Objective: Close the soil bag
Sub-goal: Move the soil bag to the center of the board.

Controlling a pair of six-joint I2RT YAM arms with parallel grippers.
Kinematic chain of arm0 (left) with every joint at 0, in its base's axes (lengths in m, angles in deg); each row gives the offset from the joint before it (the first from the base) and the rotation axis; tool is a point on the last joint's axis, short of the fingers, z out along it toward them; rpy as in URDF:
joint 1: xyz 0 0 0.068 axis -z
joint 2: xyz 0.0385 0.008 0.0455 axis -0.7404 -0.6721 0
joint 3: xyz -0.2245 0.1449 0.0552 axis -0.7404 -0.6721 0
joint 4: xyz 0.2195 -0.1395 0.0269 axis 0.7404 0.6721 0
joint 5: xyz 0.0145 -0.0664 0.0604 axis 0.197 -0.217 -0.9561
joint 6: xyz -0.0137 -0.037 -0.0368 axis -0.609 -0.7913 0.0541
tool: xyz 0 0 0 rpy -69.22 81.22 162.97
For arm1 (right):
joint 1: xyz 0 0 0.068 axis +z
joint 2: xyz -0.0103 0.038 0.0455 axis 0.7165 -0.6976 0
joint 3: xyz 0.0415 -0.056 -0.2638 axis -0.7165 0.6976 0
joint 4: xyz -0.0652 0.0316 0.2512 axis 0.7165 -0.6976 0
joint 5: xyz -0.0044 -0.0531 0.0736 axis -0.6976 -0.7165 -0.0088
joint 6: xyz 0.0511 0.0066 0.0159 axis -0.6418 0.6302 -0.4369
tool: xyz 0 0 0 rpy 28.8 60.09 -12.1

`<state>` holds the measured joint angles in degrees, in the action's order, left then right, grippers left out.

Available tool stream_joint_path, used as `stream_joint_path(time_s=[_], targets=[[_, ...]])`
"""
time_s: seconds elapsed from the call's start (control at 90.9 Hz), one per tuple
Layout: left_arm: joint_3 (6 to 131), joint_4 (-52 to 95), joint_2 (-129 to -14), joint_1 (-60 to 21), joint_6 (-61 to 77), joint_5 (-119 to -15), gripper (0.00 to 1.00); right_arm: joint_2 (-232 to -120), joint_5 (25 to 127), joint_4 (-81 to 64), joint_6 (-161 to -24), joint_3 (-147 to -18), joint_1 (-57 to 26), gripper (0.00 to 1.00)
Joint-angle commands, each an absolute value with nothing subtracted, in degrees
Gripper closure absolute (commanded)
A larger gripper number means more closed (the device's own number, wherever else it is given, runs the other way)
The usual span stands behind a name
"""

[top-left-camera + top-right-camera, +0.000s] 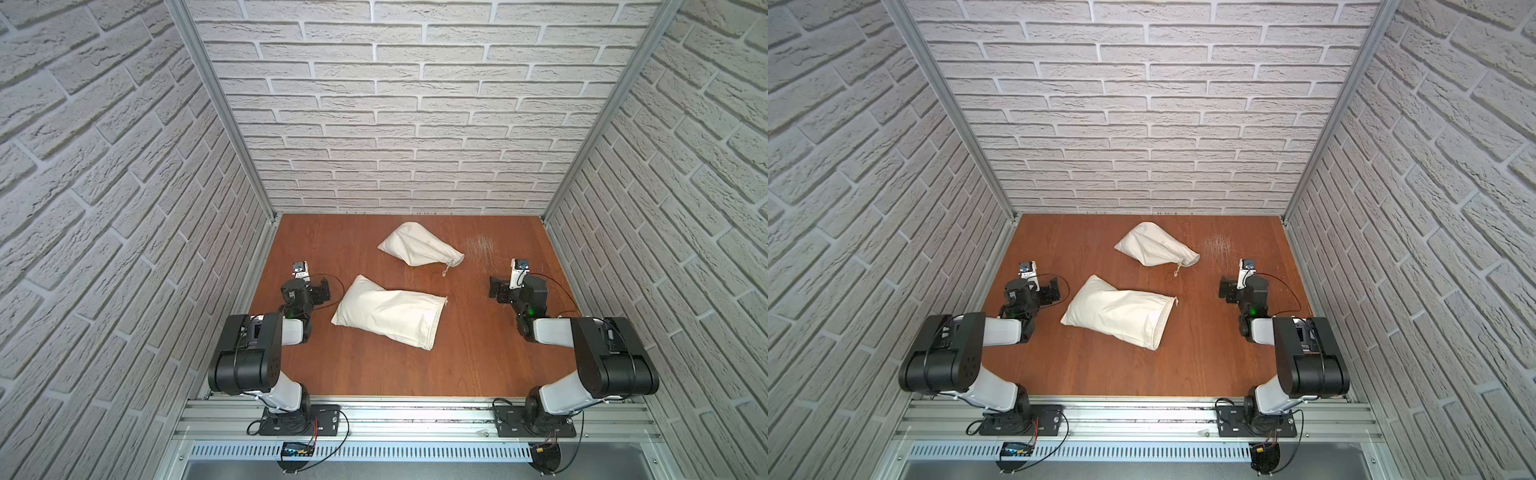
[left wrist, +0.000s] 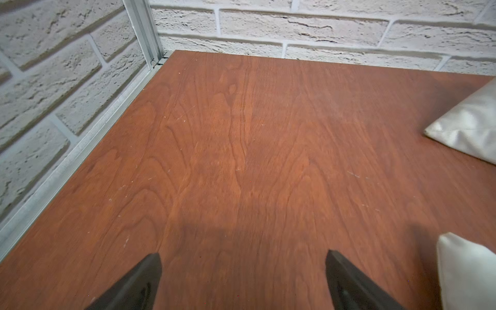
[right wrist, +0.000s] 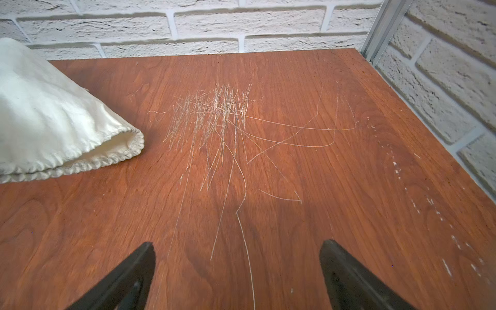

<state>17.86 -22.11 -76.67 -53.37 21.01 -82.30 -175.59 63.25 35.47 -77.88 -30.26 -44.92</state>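
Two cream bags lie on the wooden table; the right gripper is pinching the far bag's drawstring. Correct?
No. The right gripper is open and empty above the table, apart from the far bag, as the right wrist view shows. The rest holds.

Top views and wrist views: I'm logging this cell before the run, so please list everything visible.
near drawstring bag: 1, cream, table centre, mouth ungathered, facing right
far drawstring bag: 1, cream, far centre, mouth gathered, not fully shut
drawstring: 1, cream, trailing from the far bag's mouth
table: 1, reddish-brown wood
scratches: one patch, pale, table's far right
brick-pattern walls: 3, whitish grey, left, back, right
aluminium rail: 1, silver, front edge
left end effector: 1, black, open, over bare table
right end effector: 1, black, open, near the scratches
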Motion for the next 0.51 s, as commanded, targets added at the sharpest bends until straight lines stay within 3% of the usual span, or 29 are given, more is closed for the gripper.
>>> stream_joint_path(time_s=[0.0, 0.495], targets=[[18.6, -24.0, -76.6, -53.3, 21.0, -81.9, 0.01, -175.6, 63.6, 37.0, -78.2, -30.6, -45.0, 0.01], [18.6, -24.0, -76.3, -53.8, 20.7, -80.8, 0.01, -175.6, 63.5, 36.9, -78.2, -30.7, -45.0, 0.01]])
